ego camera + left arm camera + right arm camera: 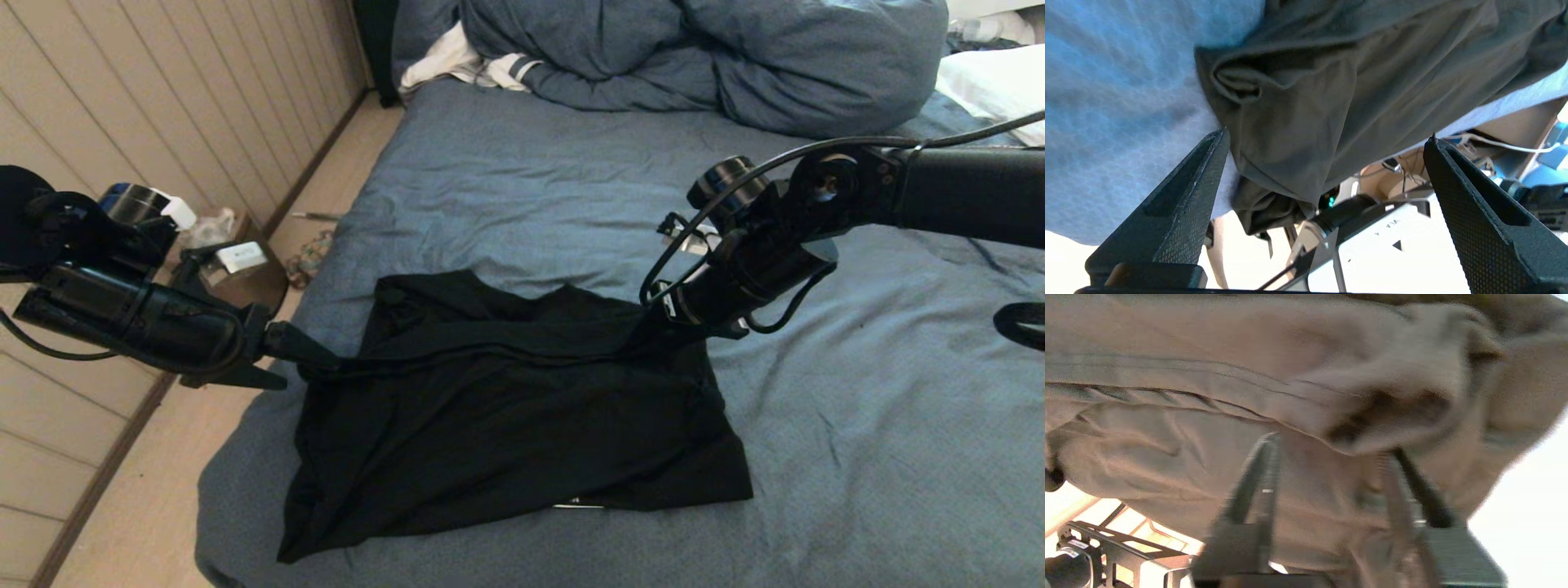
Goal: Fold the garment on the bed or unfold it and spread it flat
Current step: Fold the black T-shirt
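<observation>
At the near left edge of the bed, the left gripper point(1327, 139) has its two black textured fingers point(1184, 196) spread wide apart, with a bunched fold of the black T-shirt point(506, 408) sitting between them — nothing is pinched. In the head view this gripper point(314, 353) reaches in from the left, level with the shirt's left edge. Across the shirt, the right gripper point(653, 322) meets its upper right corner; seen from the right wrist, its fingers point(1257, 477) stand apart with cloth draped over and between them point(1331, 449), though the view is blurred. The T-shirt lies plain side up and rumpled on the slate-blue sheet of the bed point(857, 425), towards the near left. A bunched blue duvet point(702, 57) is heaped at the far end, a white striped cloth point(482, 65) beside it.
</observation>
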Available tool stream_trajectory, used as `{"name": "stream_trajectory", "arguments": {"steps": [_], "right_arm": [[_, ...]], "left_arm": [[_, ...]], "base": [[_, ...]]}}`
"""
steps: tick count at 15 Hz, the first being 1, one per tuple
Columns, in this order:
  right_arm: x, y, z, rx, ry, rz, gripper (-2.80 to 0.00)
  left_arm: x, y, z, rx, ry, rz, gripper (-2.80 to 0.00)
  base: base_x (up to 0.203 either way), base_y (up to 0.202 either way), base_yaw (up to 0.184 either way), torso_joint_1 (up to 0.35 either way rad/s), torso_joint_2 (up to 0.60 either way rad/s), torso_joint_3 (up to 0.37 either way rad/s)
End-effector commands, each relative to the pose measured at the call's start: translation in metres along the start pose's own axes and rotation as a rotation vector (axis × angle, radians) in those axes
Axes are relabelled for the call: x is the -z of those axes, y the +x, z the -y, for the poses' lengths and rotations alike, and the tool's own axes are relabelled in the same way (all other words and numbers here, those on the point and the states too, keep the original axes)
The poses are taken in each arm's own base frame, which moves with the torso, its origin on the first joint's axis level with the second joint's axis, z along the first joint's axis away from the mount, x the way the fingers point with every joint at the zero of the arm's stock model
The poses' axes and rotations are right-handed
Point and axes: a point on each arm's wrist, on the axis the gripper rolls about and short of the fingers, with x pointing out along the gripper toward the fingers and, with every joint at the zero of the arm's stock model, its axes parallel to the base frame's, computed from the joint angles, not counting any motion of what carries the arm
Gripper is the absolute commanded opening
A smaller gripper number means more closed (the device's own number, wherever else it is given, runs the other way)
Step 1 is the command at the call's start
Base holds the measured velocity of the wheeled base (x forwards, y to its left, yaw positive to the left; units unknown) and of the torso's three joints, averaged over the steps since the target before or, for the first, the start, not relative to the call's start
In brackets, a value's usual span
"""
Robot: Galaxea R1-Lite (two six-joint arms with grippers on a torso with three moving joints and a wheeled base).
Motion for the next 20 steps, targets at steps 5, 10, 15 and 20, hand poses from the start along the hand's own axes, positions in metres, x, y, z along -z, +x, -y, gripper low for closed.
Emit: {"name": "stream_trajectory", "arguments": {"steps": [5, 10, 15, 20], "right_arm": [[-0.005, 0.005, -0.007, -0.028, -0.004, 0.055, -2.8], [-0.024, 0.007, -0.011, -0.081, 0.064, 0.222, -2.8], [-0.054, 0.035, -0.008, -0.076, 0.106, 0.489, -2.8], [-0.072, 0.047, 0.002, -0.031, 0.109, 0.679, -2.8]], "left_arm": [[0.011, -0.004, 0.003, 0.036, -0.011, -0.013, 0.0], [0.018, -0.007, 0.006, 0.063, -0.014, -0.016, 0.0], [0.023, -0.009, 0.008, 0.069, -0.006, -0.006, 0.0], [0.023, -0.004, 0.008, 0.081, -0.003, -0.018, 0.0]], "base": [[0.0, 0.0, 0.0, 0.0, 0.0, 0.0], [0.0, 0.0, 0.0, 0.0, 0.0, 0.0], [0.0, 0.0, 0.0, 0.0, 0.0, 0.0], [0.0, 0.0, 0.0, 0.0, 0.0, 0.0]]}}
